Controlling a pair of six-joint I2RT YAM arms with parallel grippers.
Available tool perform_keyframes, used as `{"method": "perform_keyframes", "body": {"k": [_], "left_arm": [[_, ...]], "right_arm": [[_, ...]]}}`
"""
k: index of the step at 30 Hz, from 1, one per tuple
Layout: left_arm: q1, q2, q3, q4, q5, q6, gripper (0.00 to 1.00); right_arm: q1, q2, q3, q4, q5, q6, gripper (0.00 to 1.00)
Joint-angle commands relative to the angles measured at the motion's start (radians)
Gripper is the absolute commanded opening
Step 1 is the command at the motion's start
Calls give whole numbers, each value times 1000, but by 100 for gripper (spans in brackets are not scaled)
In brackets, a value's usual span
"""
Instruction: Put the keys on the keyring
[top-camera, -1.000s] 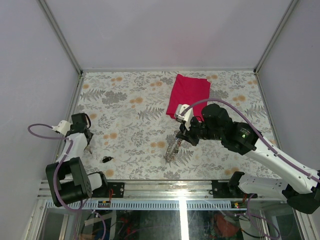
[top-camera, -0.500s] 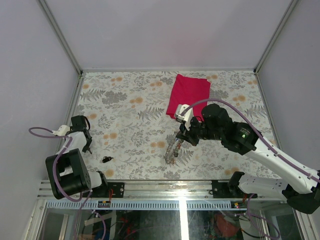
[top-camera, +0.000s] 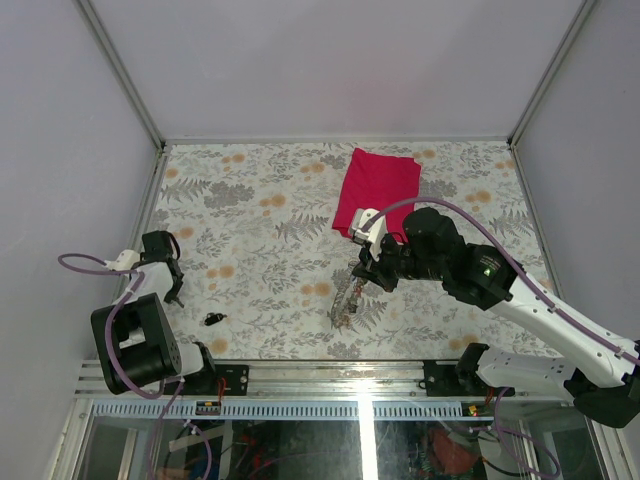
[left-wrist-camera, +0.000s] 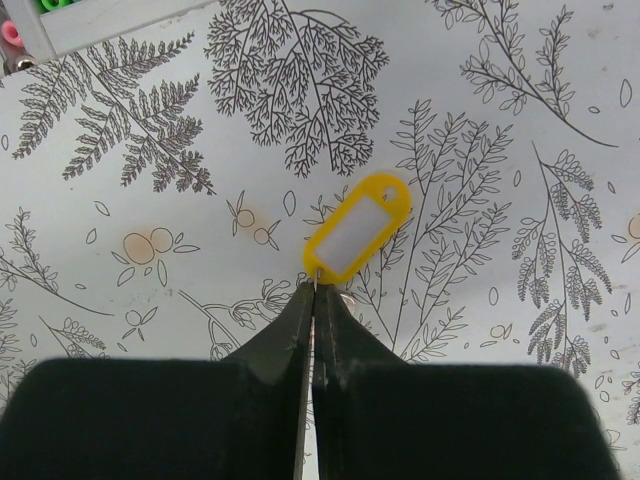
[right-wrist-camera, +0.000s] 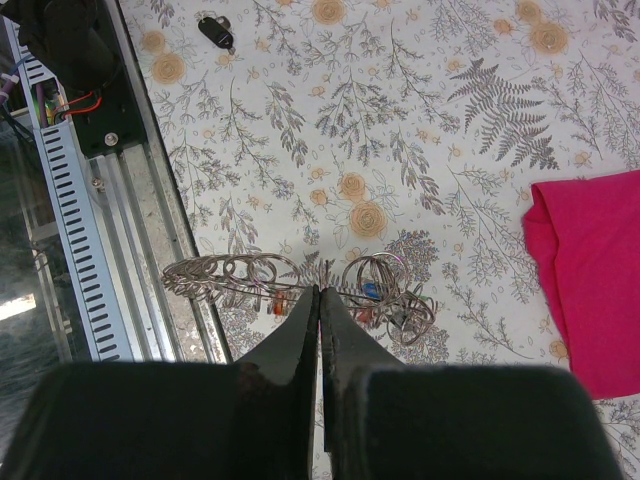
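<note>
From the top view, I judge I'm at the stage of fetching another piece for the bundle. The right claw (top-camera: 356, 286) is above the middle of the desk (top-camera: 260, 250), clenched on the keyring (top-camera: 343, 306), which trails from it toward 7 o'clock. The left claw (top-camera: 173, 290) is down at the desk's left edge, well apart from the ring. A lone black key (top-camera: 212, 320) lies near it at about 4 o'clock. The red cloth (top-camera: 378, 188) lies at 12 o'clock of the right claw.

In the left wrist view, my claw is clenched. Its tips meet right at the near end of a yellow tag (left-wrist-camera: 358, 228), which lies flat and points off to 1 o'clock. I cannot tell whether the tips have actually nipped it.

In the right wrist view, the claw pinches the wire loops at their middle, with coils spreading to 9 and 3 o'clock. A few keys (right-wrist-camera: 372, 292) with coloured heads are tangled in the 3 o'clock side.

Next I'd lift the left claw gently to check its hold. Then I'd carry the piece over toward the ring.
</note>
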Motion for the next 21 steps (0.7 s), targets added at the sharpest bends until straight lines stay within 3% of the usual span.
{"method": "perform_keyframes", "body": {"k": [1, 6, 13, 16, 21], "left_arm": [[11, -2, 4, 34, -15, 8, 0], [9, -82, 3, 37, 37, 33, 0], [-82, -231, 72, 61, 265, 82, 0], [-205, -251, 131, 86, 331, 87, 0], [-513, -204, 258, 182, 385, 140, 0]], "right_arm": [[4, -2, 67, 47, -24, 1, 0], [5, -5, 67, 50, -23, 3, 0], [5, -29, 62, 79, 8, -8, 0], [5, -55, 56, 94, 45, -23, 0], [5, -106, 74, 75, 72, -53, 0]]}}
